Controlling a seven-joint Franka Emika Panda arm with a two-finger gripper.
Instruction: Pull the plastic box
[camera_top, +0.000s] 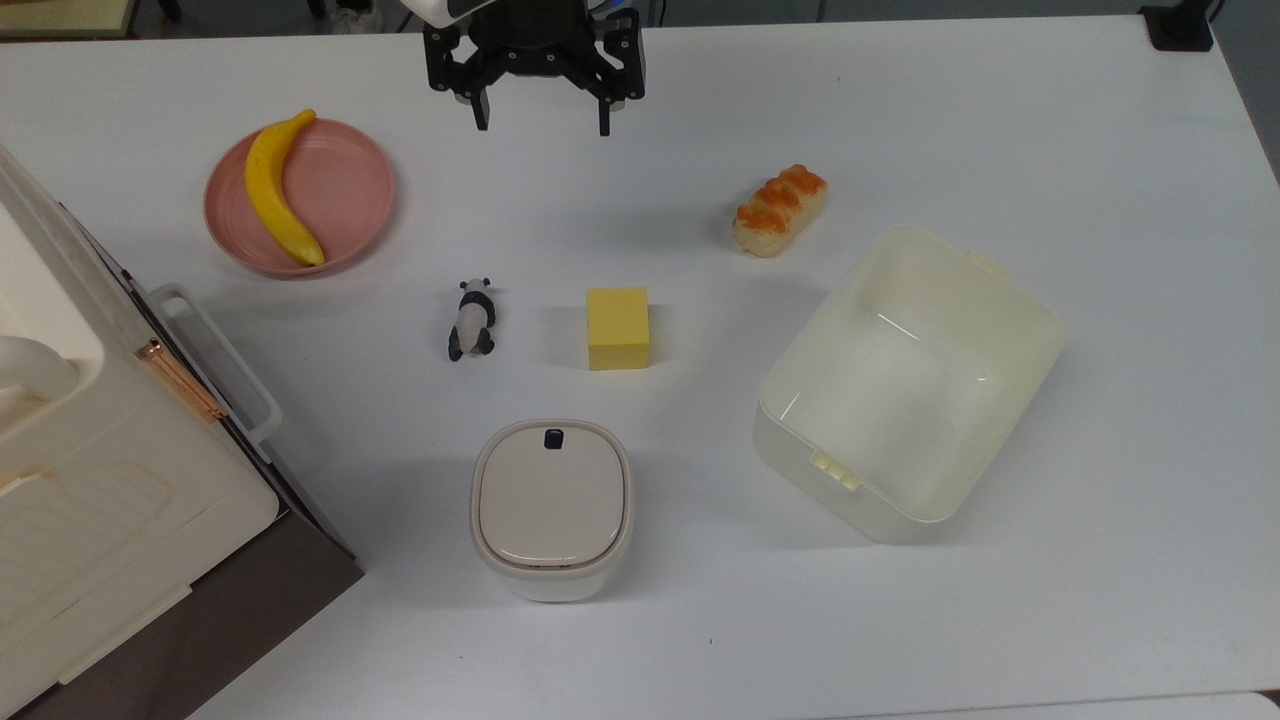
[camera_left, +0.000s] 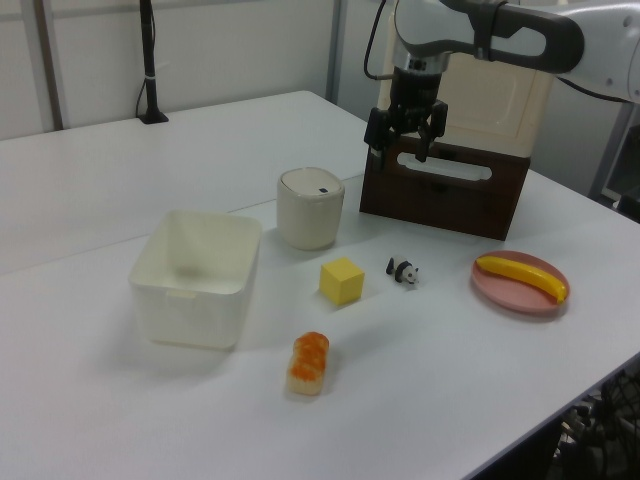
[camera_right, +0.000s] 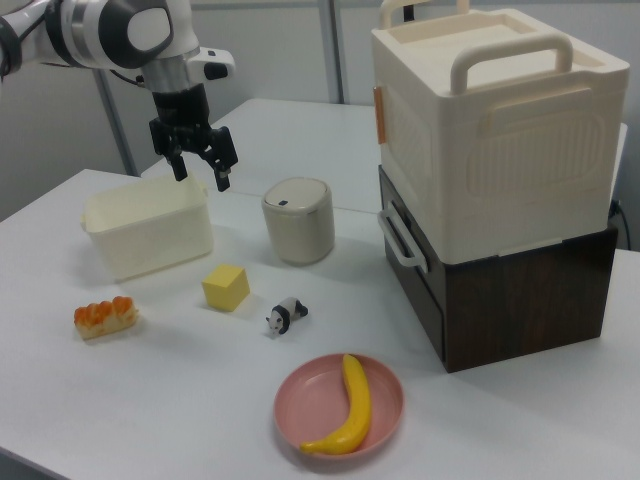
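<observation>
I have the gripper hanging at the top centre of the top view, raised off the desk, jaws spread wide with nothing between them. The plastic box sits untouched at the right of the top view, lidless and empty, turned at an angle to the desk edge. In the left view it is at the left middle; in the right view it lies at the left, behind and below the gripper.

As I judge it, the task has hardly started: no contact yet, so I must still travel across to the box, come down onto a wall or rim, take hold and pull.

Around it, the glazed bread roll lies near the box's upper left corner in the top view and is the closest thing to my approach line. The yellow block and the panda figure sit mid-frame, well apart from the box. The lidded container is lower centre, the banana on its pink plate upper left, the large cream case at far left. Nothing touches the box.
</observation>
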